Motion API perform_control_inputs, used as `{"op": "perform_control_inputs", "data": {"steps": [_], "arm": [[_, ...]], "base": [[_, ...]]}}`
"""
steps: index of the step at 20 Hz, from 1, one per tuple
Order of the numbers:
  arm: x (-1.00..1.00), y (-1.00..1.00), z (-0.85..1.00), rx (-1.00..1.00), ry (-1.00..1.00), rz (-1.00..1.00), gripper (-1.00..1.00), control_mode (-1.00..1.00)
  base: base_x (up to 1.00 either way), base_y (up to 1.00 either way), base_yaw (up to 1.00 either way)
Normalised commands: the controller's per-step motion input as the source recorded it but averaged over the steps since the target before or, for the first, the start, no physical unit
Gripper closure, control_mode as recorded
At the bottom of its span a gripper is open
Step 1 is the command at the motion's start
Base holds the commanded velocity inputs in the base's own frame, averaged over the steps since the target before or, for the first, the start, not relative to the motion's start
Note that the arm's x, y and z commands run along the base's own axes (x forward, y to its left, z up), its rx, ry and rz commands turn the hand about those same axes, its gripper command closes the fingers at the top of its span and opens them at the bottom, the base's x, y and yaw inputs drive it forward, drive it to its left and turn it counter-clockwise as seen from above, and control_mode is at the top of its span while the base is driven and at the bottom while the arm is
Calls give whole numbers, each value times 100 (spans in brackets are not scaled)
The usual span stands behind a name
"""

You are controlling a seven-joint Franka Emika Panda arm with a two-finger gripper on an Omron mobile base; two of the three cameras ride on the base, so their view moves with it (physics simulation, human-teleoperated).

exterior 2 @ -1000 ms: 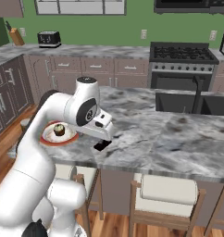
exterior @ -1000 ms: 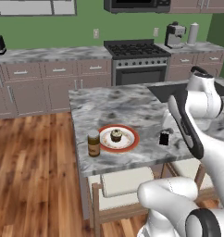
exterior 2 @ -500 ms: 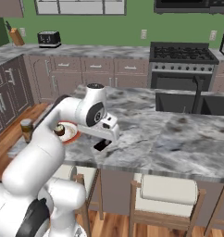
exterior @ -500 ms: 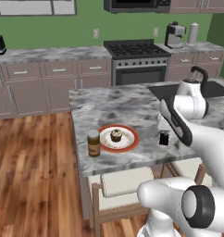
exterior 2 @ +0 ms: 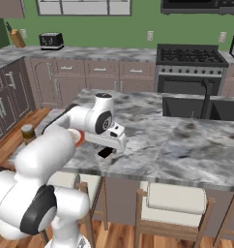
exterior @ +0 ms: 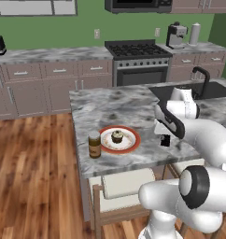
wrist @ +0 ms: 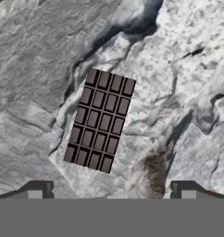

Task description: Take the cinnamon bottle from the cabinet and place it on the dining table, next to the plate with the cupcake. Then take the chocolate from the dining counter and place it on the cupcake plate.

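The arm reaches low over the dining table (exterior: 110, 105), its gripper (wrist: 111, 190) hanging right above the chocolate (wrist: 100, 120). In the hand view the two fingertips (wrist: 37, 189) stand wide apart at the bottom edge, one at about seven o'clock and the other at five, and the dark gridded bar lies flat on the veined marble between and beyond them, slanted so its far end leans toward one o'clock. Nothing is clamped; the bar sits free of both tips.

From the left base view the chocolate (exterior: 165, 140) shows as a small black block near the table's near edge, at about three o'clock from the plate (exterior: 129, 142) and a little apart from it, just under the white wrist. The plate with its orange-red rim holds the cupcake (exterior: 116, 136) near its middle. The cinnamon bottle (exterior: 94, 145) stands upright just beside the plate at nine o'clock, close to the rim, though at this angle I cannot tell whether it touches.

From the right base view the chocolate (exterior 2: 106, 152) peeks out dark beneath the hand, and the bottle (exterior 2: 27, 134) stands at the table's near left corner, the arm hiding most of the plate. Behind the island, at twelve o'clock, the stove (exterior: 136, 60) sits against the green wall, and a chair (exterior: 129, 191) is tucked under the near edge.
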Motion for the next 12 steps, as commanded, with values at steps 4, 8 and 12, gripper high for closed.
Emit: {"op": "perform_control_inputs", "data": {"steps": [4,8,12], "arm": [[37,0,-17,0,4,0,-100,-100],[26,-3,-17,0,4,0,-100,-100],[23,-5,-25,0,8,0,-100,-100]], "base": [[0,0,0],[0,0,0],[0,0,0]]}}
